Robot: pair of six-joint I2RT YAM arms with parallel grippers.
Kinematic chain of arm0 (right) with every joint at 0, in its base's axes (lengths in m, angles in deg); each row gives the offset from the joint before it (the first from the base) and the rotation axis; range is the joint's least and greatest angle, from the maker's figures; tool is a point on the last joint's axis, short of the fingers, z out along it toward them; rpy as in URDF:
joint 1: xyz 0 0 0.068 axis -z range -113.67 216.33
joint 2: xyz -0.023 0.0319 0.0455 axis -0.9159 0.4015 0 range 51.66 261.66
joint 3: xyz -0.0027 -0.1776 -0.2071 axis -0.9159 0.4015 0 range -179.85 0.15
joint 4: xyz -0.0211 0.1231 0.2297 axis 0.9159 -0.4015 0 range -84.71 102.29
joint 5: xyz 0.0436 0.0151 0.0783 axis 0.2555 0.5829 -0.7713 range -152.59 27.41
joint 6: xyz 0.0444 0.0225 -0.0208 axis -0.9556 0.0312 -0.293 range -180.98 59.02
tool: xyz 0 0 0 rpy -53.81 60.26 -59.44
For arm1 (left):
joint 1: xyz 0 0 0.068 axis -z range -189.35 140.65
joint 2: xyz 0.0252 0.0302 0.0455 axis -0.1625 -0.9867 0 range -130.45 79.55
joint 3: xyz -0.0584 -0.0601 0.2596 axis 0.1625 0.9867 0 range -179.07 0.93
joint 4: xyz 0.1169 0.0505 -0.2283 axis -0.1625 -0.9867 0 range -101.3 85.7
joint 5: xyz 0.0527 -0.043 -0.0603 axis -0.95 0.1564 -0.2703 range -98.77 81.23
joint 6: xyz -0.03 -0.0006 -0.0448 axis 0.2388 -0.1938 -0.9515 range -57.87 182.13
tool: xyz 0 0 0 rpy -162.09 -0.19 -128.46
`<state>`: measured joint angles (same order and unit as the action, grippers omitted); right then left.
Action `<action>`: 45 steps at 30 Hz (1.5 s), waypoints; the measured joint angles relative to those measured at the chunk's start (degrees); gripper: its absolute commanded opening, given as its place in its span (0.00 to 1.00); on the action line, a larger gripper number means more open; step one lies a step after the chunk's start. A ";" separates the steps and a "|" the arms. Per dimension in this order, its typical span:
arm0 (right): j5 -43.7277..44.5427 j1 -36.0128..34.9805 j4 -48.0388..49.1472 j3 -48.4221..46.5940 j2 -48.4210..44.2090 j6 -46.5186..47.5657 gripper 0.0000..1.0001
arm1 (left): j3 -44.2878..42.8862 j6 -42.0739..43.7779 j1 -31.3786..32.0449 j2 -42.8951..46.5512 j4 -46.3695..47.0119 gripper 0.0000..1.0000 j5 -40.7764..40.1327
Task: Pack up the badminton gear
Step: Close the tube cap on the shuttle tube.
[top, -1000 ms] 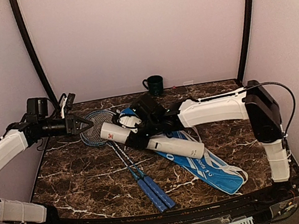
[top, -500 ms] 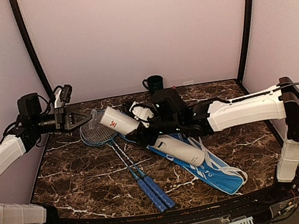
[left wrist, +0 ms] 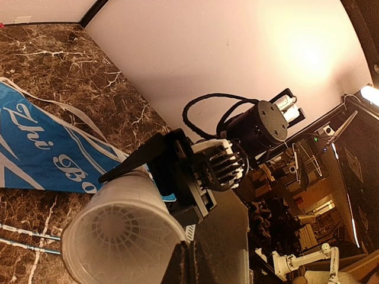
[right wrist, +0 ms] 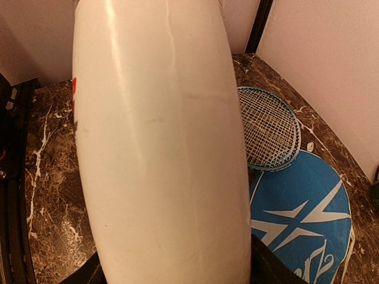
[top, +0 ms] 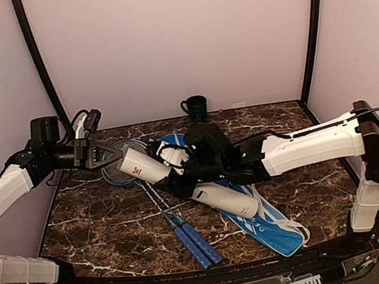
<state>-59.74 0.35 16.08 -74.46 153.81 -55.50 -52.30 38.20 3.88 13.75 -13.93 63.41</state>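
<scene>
My right gripper [top: 180, 175] is shut on the long white tube [top: 203, 186] around its middle, and the tube [right wrist: 160, 148] fills the right wrist view between the fingers [right wrist: 273, 265]. The tube's open end [left wrist: 115, 236] faces my left gripper [top: 115, 155], which is shut and empty a short way off. A ribbed white pattern shows deep inside the tube. Two blue-handled rackets [top: 190, 240] lie side by side under the tube, heads [right wrist: 269, 127] at the back left. The blue cover [top: 270, 226] lies beneath the tube at the right. I cannot make out the shuttlecocks.
A dark green mug [top: 195, 107] stands at the back edge of the marble table [top: 102, 226]. Black frame posts rise at the back corners, with pale walls close on three sides. The right arm's white forearm [top: 304, 147] stretches across the table's right half.
The right gripper has lifted the tube's left end higher. The left gripper has moved up.
</scene>
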 measured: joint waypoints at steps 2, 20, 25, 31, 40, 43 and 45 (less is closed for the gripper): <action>0.35 0.00 -0.28 0.00 0.00 0.04 0.61 | -0.02 0.90 0.17 0.00 -1.05 0.00 -0.02; 2.97 -0.90 -0.79 0.66 -0.83 1.25 0.63 | -0.11 2.97 1.18 -0.96 -3.30 0.00 2.91; 2.93 -1.60 -0.79 1.27 -1.90 1.51 0.63 | -0.11 2.25 1.25 -1.07 -1.53 0.00 3.50; 2.54 -1.92 -0.85 1.53 -2.51 1.49 0.64 | -0.20 1.20 1.31 -2.49 1.09 0.00 4.90; 2.99 -1.99 -1.09 1.53 -2.49 1.44 0.64 | -0.26 2.45 2.62 -2.75 0.74 0.00 5.62; 3.72 -2.12 -1.33 1.53 -2.43 1.46 0.65 | -0.26 3.50 2.93 -2.75 -0.26 0.00 5.62; 4.28 -2.34 -1.40 1.53 -2.38 1.51 0.65 | -0.24 3.82 3.08 -2.67 -0.59 0.00 5.62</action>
<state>-55.46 -1.99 14.68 -72.93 151.43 -53.99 -52.54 42.03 6.96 11.08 -14.52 69.03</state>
